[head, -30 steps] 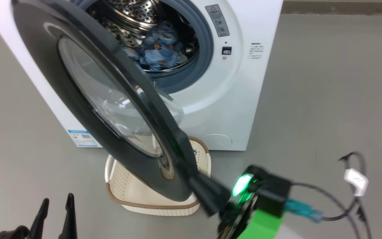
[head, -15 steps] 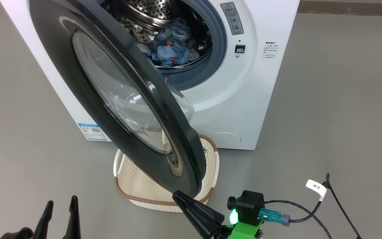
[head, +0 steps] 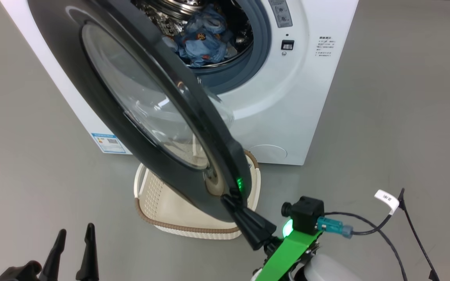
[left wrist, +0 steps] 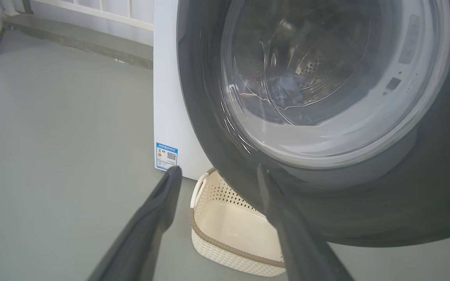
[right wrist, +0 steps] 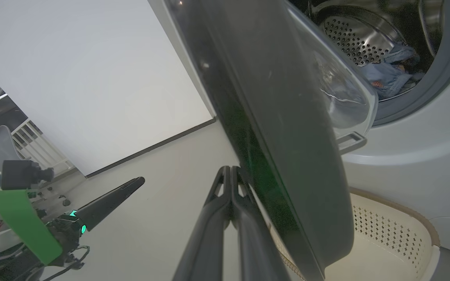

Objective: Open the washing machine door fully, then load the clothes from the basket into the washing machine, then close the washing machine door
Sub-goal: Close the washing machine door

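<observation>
Head view: 1 washing machine (head: 287,101), white, fills 12 o'clock. Its 1 door (head: 143,105) stands partway open, black rim running from 11 o'clock down to frame centre, glass bowl bulging back twd the drum. The drum mouth shows at 12–1 o'clock, and inside lies 1 clump of clothes (head: 203,39), blue w/ orange prints; can't count separate pieces. 1 basket (head: 152,195) sits on the grey floor (head: 385,136) just in front of the machine, at 6 o'clock of the door, whose lower edge hangs over it. What shows of the basket's inside is bare cream plastic. 2 grippers. R gripper (head: 227,200) comes in from 5 o'clock, its 2 fingers pressed flat together w/ nothing btwn them, tips at the door's bottom rim and touching it as far as the head view tells. The right wrist view has that same closed pair just beside the rim's outer face. 1 green light (head: 287,228) glows at its wrist, next to 1 small black cam (head: 303,212) on 1 green bracket (head: 291,249); 1 white tag (head: 387,197) hangs at 3 o'clock of the cam. L gripper (head: 75,229) rests at 7 o'clock, well apart from door & basket, 2 fingers spread w/ a clear gap, holding nothing. 1 blue label sticker (head: 108,142) sits low on the machine, approx 10 o'clock of the basket.
</observation>
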### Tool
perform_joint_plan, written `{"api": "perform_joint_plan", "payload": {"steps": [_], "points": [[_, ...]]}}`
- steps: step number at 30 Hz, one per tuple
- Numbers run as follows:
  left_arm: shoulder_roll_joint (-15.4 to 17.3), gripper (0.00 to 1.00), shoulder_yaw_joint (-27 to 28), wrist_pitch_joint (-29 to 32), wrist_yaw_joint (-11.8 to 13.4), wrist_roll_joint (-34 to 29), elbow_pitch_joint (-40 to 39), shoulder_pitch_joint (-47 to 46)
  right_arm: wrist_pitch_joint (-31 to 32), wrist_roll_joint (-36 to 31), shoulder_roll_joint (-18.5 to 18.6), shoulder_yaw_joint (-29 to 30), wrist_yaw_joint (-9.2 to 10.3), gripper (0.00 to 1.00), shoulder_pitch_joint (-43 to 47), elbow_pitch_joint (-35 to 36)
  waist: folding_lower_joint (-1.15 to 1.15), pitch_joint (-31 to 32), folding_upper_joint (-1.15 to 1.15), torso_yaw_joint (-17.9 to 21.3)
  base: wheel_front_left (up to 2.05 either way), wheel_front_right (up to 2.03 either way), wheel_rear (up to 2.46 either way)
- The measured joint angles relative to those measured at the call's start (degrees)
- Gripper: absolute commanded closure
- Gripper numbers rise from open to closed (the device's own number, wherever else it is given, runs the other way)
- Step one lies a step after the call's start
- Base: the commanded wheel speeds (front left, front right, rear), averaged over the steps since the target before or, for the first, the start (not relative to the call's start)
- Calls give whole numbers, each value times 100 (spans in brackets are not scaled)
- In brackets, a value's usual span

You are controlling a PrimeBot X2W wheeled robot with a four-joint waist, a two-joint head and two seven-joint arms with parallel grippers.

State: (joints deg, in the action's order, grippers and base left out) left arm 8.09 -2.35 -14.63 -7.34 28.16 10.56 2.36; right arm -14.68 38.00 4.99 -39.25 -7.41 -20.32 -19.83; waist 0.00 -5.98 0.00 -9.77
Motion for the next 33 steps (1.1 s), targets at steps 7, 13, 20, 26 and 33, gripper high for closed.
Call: {"api": "perform_joint_plan", "payload": {"steps": [7,13,20,26,33], "points": [[-10,0,-18,0,0,26,-2,-67,3,-62,-25,383,0,100,-136,-73,0,-123,0,-16,0,0,0],[-82,0,-83,0,0,26,-38,-290,3,-176,45,813,0,100,-462,-182,0,-296,0,-41,0,0,0],[-164,0,-180,0,0,26,-80,-507,3,-209,78,1446,0,100,-875,-337,0,-548,0,-103,0,0,0],[-194,0,-305,0,0,34,-131,-773,2,-304,119,2017,0,100,-1417,-498,0,-807,0,-184,0,0,0],[-272,0,-546,0,0,73,-162,-1090,1,-554,264,2597,-1,100,-2092,-804,0,-1105,0,-364,0,0,0]]}}
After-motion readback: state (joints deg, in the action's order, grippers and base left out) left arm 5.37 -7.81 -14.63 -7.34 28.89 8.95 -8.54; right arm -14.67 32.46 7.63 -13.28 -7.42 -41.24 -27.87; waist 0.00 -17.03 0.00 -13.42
